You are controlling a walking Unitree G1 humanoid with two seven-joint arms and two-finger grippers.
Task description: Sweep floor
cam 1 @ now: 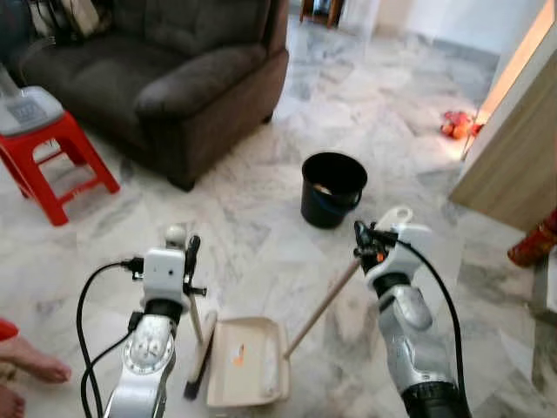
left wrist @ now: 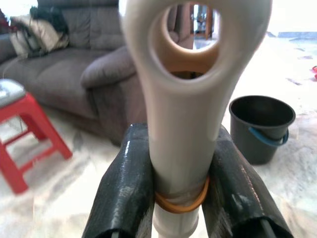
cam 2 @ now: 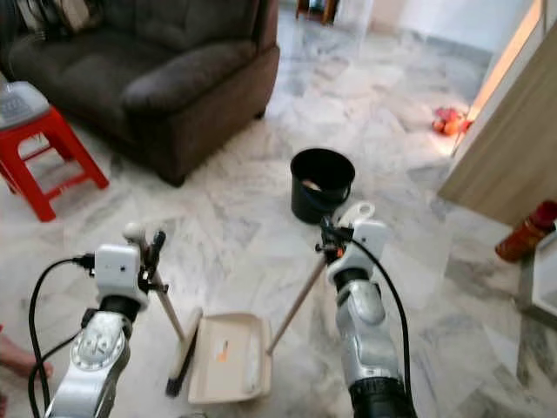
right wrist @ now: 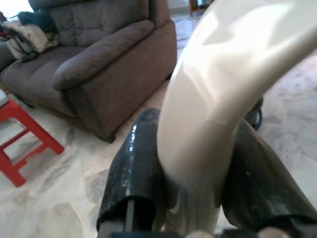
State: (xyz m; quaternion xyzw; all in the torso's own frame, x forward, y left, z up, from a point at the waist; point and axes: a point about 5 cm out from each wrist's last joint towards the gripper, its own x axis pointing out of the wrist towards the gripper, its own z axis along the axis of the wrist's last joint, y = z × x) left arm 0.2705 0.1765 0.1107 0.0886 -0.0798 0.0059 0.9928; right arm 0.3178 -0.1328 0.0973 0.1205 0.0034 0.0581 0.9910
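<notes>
Left gripper point(cam 1: 190, 261) clamped on broom handle point(left wrist: 183, 119); right gripper point(cam 1: 364, 244) clamped on dustpan handle point(cam 1: 322, 306). Dustpan point(cam 1: 248, 359) flat on floor, nearer robot than black bucket point(cam 1: 332, 187); brush head point(cam 1: 200, 355) touching its left edge. Advice: keep pan lip pressed down, short strokes inward.

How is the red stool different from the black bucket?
The stool is red and stands on legs; the bucket is black, round, and sits flat on the floor. The stool carries a pale thing on its seat; the bucket is open on top with something small inside. The stool stands left of the sofa, the bucket right of it. Both stand upright on the marble floor.
</notes>
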